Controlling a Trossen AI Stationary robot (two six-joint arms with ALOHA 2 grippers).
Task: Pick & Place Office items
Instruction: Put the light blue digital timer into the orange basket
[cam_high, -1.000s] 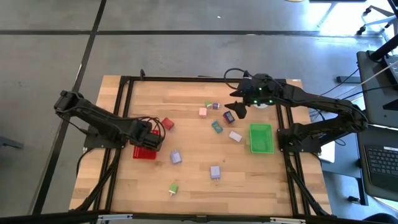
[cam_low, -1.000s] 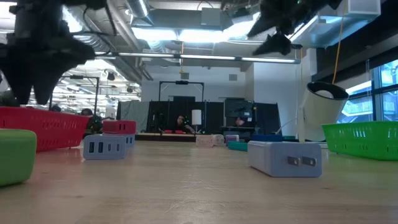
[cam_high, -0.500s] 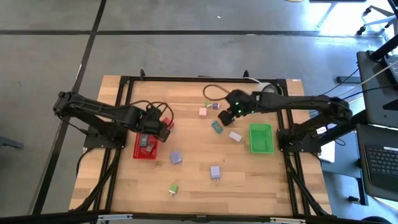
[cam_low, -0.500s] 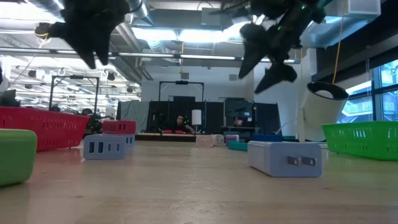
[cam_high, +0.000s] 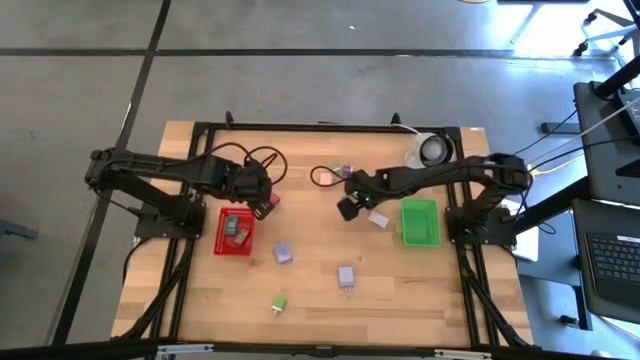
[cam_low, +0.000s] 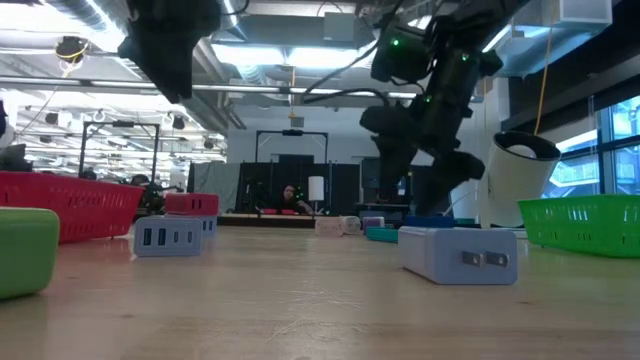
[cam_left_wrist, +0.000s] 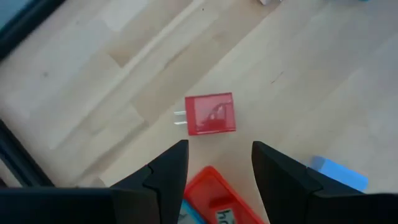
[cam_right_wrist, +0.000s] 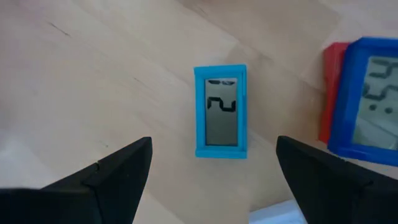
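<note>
Right wrist view showed the right gripper (cam_right_wrist: 211, 171), newly swung inward, spread above a small blue-framed display block (cam_right_wrist: 221, 111); left gripper (cam_left_wrist: 214, 163) spread above a red plug block (cam_left_wrist: 210, 114).

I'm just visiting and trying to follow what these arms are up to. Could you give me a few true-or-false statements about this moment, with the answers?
1. The left gripper hangs over a red plug block with its fingers apart. True.
2. The right gripper is clamped on the blue clock. False: its fingers are spread wide and the clock lies untouched on the table.
3. The green tray lies on the right arm's side. True.
4. The red tray holds nothing. False: small pieces lie in it.
</note>
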